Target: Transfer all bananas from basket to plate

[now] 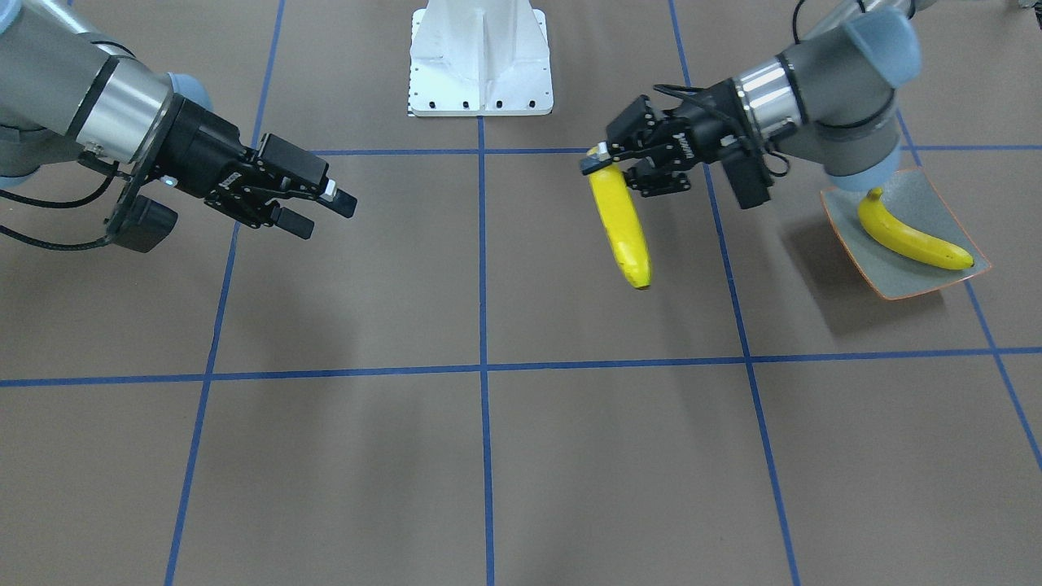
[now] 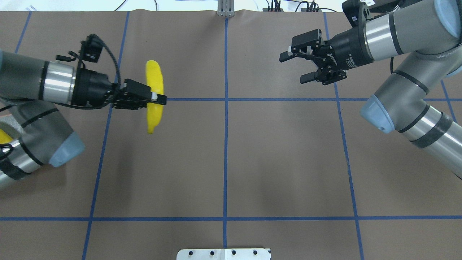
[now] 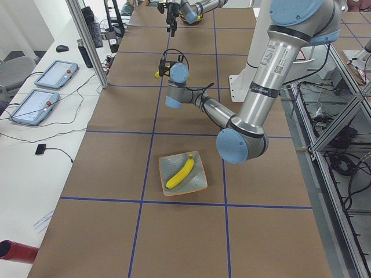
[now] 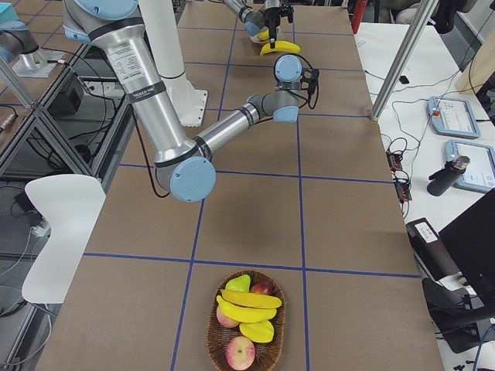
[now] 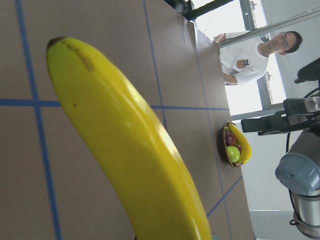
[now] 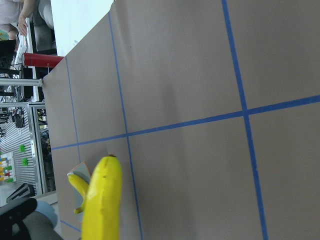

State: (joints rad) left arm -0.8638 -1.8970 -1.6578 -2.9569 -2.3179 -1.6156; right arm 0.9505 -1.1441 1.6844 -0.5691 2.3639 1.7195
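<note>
While clamped on the glossy yellow curved banana (image 1: pixel 623 232), aloft over the brown table (image 1: pixel 570 456), swing the left gripper (image 1: pixel 609 167) quickly to the squarish grey-green orange-rimmed plate (image 1: pixel 924 191) nearby, lower beside the second yellow banana (image 1: pixel 912 238) lying there, then release. Leave the right gripper (image 1: pixel 321 212) spread, empty.

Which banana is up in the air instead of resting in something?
The held banana, gripped in the left claw above the table. The plated banana lies on the plate, and the basket bananas lie in the basket.
</note>
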